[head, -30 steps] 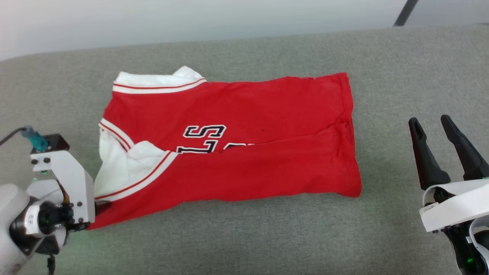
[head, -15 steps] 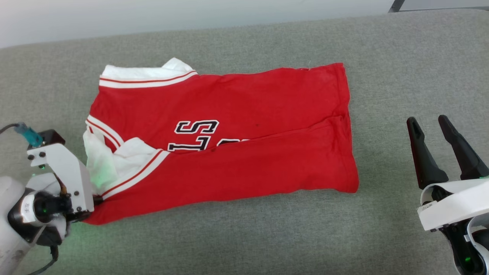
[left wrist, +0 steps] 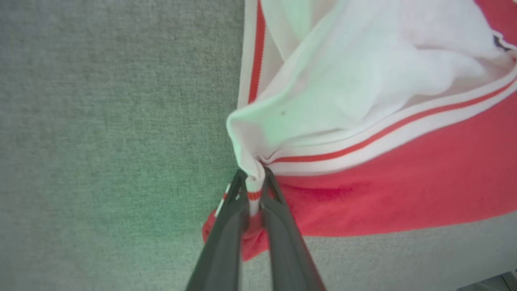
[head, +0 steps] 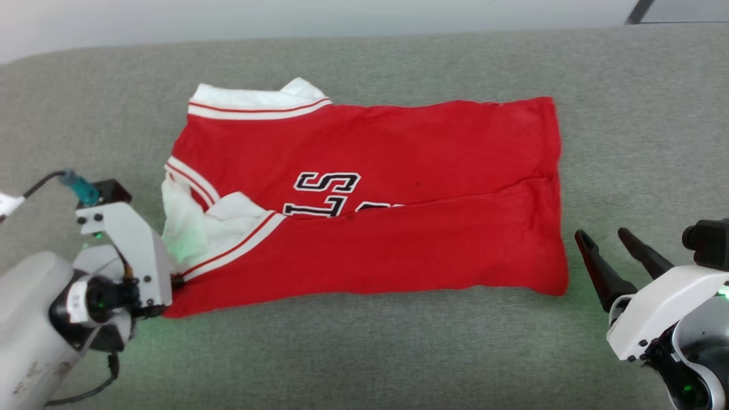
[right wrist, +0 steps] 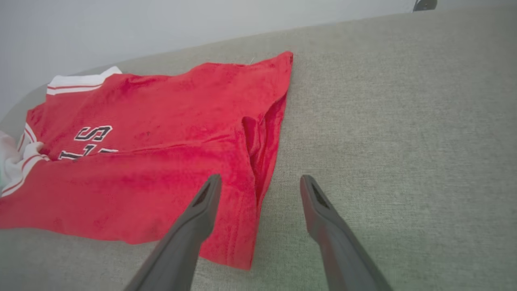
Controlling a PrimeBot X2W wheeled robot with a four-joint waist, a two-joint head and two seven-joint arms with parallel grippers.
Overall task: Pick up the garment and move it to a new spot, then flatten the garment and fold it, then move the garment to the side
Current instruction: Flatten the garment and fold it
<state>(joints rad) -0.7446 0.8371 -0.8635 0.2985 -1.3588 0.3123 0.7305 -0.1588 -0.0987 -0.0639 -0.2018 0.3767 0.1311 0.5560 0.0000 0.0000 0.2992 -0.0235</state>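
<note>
Garment (head: 410, 239): half-folded, lying mid grey cushion (head: 364, 359).
Left gripper (left wrist: 253, 184): pinched on the striped near-left corner.
Right gripper (head: 602, 232): wide, just beside the hem corner.
Your step: probably grip that hem too, then lift both evenly.
</note>
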